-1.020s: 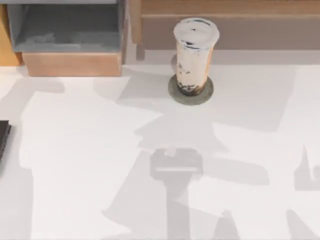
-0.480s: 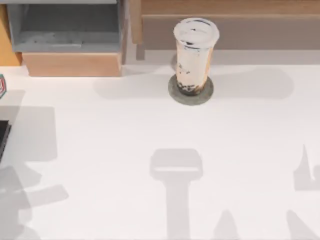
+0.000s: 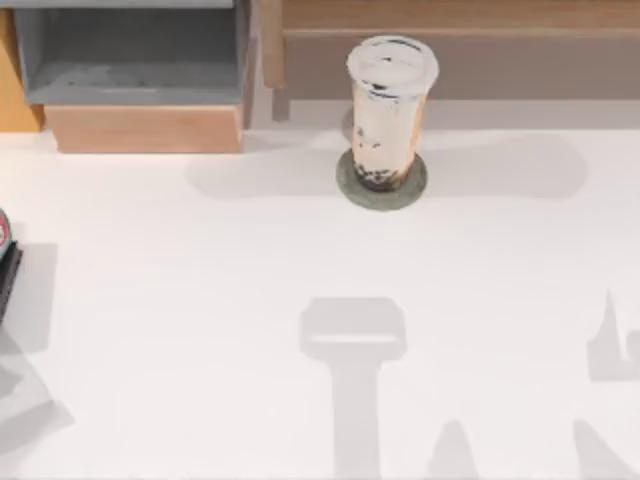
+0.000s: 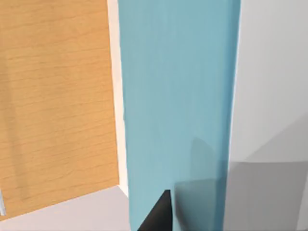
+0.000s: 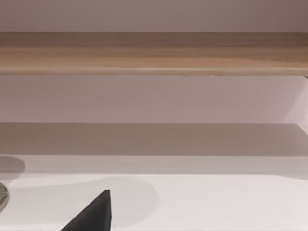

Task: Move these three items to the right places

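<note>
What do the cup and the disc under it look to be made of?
The cup looks like clear, glossy plastic: beige tea and dark pearls show through its wall, and its lid is opaque white. The coaster looks like matte grey stone, going by its mottled, dull surface, though it may be an imitation.

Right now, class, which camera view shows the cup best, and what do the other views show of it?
The top view: the cup stands upright on the coaster, lid and pearls plain to see. The left wrist view gives wood and a blue panel, no cup. The right wrist view gives a wooden ledge and a sliver of the coaster.
</note>
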You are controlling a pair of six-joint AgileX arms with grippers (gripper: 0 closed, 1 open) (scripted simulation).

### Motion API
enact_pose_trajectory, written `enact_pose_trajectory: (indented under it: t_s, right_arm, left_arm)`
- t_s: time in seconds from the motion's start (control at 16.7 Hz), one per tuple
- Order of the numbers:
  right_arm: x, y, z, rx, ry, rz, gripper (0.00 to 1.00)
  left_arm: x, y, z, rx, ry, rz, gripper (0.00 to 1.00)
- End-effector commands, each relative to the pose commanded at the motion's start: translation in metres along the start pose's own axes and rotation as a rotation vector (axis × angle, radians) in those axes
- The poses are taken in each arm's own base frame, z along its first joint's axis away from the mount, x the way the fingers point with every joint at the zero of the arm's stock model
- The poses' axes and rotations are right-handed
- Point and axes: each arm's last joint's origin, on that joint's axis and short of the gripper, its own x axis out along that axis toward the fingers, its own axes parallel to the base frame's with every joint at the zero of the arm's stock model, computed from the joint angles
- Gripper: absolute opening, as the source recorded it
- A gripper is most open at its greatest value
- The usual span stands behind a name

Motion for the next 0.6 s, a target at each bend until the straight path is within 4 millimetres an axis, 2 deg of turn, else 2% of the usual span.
enact_pose_trajectory:
  t_s: [0.12,0.6]
  right_arm:
    - [0.0,0.0,0.0,0.0,0.0,0.0,1.0]
    - [0.0,0.0,0.0,0.0,0.0,0.0,1.0]
  left_arm:
    - [0.0005,0.0052,-0.001,0.017,0.002,0.018,0.0]
    - [0.005,0.0006,-0.0001,0.0,0.0,0.0,0.0]
